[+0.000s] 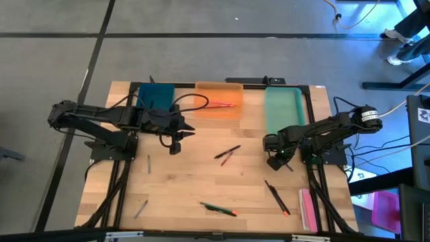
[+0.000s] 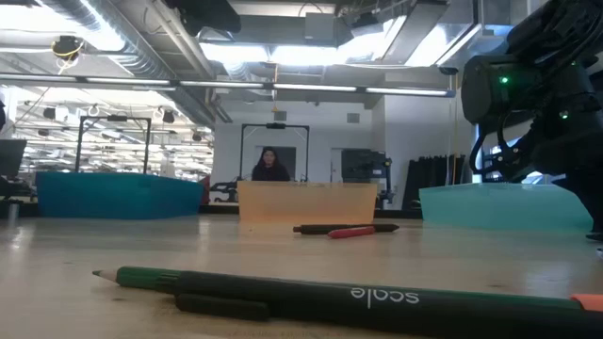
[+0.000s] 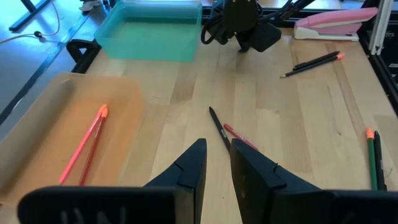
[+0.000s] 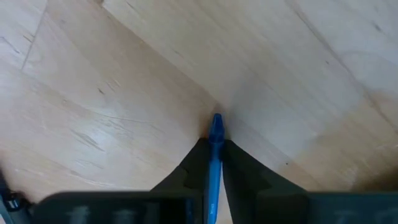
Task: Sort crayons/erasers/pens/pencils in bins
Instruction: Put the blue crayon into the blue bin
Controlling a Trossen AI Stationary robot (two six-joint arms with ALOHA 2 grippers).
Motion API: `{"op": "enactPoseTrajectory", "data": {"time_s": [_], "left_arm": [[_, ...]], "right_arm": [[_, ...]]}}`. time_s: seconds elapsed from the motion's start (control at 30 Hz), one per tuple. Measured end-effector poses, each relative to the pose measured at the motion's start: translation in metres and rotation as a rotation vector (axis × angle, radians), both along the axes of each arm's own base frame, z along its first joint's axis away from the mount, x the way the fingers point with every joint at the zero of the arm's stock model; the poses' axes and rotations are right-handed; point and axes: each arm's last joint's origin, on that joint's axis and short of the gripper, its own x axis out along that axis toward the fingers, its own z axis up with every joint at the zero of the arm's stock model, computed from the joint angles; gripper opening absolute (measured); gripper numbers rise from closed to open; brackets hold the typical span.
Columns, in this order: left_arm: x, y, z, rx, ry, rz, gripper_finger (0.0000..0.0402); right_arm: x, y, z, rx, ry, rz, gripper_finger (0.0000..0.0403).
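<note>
My right gripper (image 1: 274, 161) points down at the table near its right side, in front of the mint green bin (image 1: 285, 111), shut on a thin blue pen (image 4: 216, 127). My left gripper (image 1: 176, 146) hangs above the table in front of the teal-blue bin (image 1: 156, 97). It stands open (image 3: 217, 152) by a narrow gap with nothing between its fingers. The orange bin (image 1: 218, 101) holds red sticks (image 3: 84, 146). A black stick and a red stick (image 1: 227, 154) lie close together at mid-table. My right gripper pinches the blue pen between its two fingers (image 4: 198, 163), coming from above and pointing down. One end of the pen (image 4: 216, 119) sticks out just past the fingertips, and the rest runs back between the fingers. Whether that end touches the table I cannot tell.
More sticks lie loose on the wood: a green one (image 1: 218, 209) near the front edge, a black one with an orange end (image 1: 277, 198) at the front right, and two grey ones (image 1: 148, 163) (image 1: 140, 208) on the left. A pink object (image 1: 307, 208) lies at the front right.
</note>
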Motion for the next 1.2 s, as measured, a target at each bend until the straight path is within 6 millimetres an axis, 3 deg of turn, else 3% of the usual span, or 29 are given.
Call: {"op": "enactPoseTrajectory", "data": {"time_s": [0.2, 0.7, 1.0, 1.2], "left_arm": [[0.0, 0.0, 0.0, 0.0, 0.0, 0.0, 0.0065], [0.0, 0.0, 0.0, 0.0, 0.0, 0.0, 0.0065], [0.0, 0.0, 0.0, 0.0, 0.0, 0.0, 0.0065], [0.0, 0.0, 0.0, 0.0, 0.0, 0.0, 0.0065]], "right_arm": [[0.001, 0.0, 0.001, 0.009, 0.001, -0.002, 0.004], [0.03, 0.002, 0.032, 0.011, -0.138, -0.001, 0.0041], [0.057, -0.001, 0.069, 0.001, -0.284, 0.021, 0.0041], [0.071, -0.021, 0.109, -0.135, -0.346, 0.052, 0.0041]]}}
